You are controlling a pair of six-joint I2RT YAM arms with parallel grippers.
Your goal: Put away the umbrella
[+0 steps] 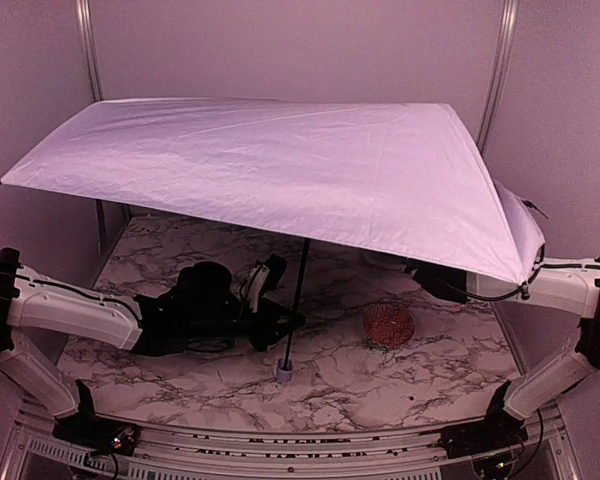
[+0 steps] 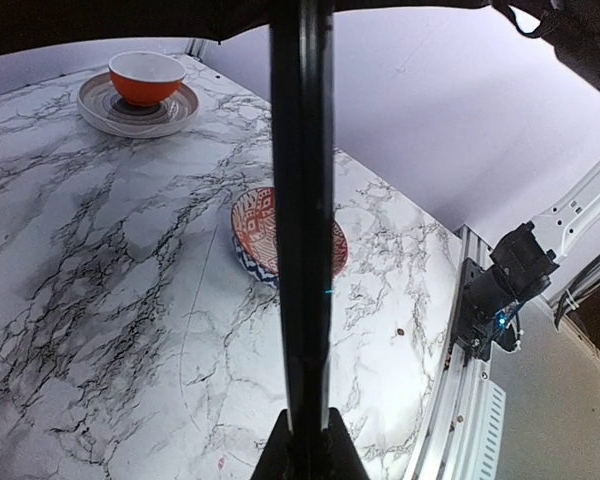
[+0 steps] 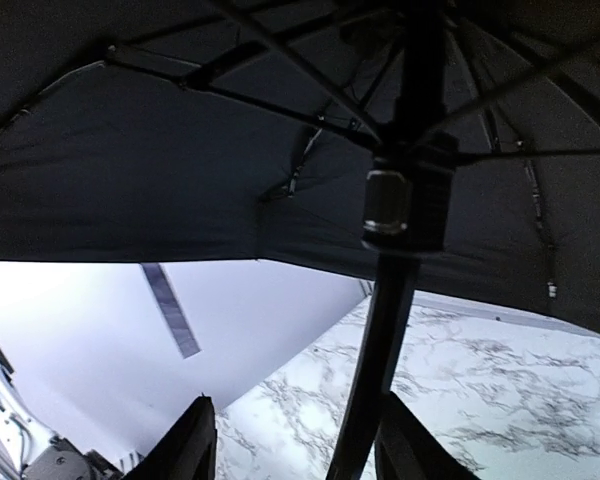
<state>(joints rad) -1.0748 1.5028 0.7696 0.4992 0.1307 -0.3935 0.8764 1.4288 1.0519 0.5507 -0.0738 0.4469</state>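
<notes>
The umbrella (image 1: 280, 170) stands open over the table, its pale lavender canopy hiding much of the far side. Its thin black shaft (image 1: 296, 290) runs down to the small lavender handle (image 1: 283, 373), which rests on the marble. My left gripper (image 1: 285, 323) is shut on the shaft low down; in the left wrist view the shaft (image 2: 302, 200) rises from between the closed fingers (image 2: 276, 455). My right gripper (image 3: 295, 445) is open under the canopy. The shaft (image 3: 380, 340) passes between its fingers, close to the right one (image 3: 412, 450). The black ribs and runner (image 3: 405, 200) show above.
A red patterned bowl (image 1: 388, 324) sits on the table right of the shaft, also in the left wrist view (image 2: 252, 228). An orange bowl (image 2: 146, 76) on a grey plate (image 2: 100, 105) stands farther back. The marble table's right rail (image 2: 460, 400) is near.
</notes>
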